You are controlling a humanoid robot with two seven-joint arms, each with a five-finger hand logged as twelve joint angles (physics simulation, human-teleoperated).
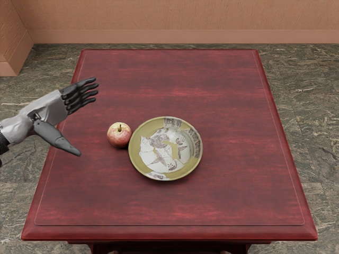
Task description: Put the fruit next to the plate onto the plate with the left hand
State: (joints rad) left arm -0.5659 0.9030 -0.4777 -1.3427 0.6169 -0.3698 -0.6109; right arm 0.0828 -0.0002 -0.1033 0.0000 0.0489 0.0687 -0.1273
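A red-yellow apple [119, 134] stands upright on the red wooden table [222, 95], touching or almost touching the left rim of a round olive-rimmed plate [165, 148] with a painted white centre. The plate holds nothing. My left hand [71, 114] comes in from the left edge and hovers over the table's left border, up and to the left of the apple with a clear gap. Its dark fingers [83, 93] are stretched out toward the far right, the thumb points down toward the front, and it holds nothing.
The table's left edge [55, 143] runs just under the hand. Stone floor surrounds the table, with a tan wall at the back.
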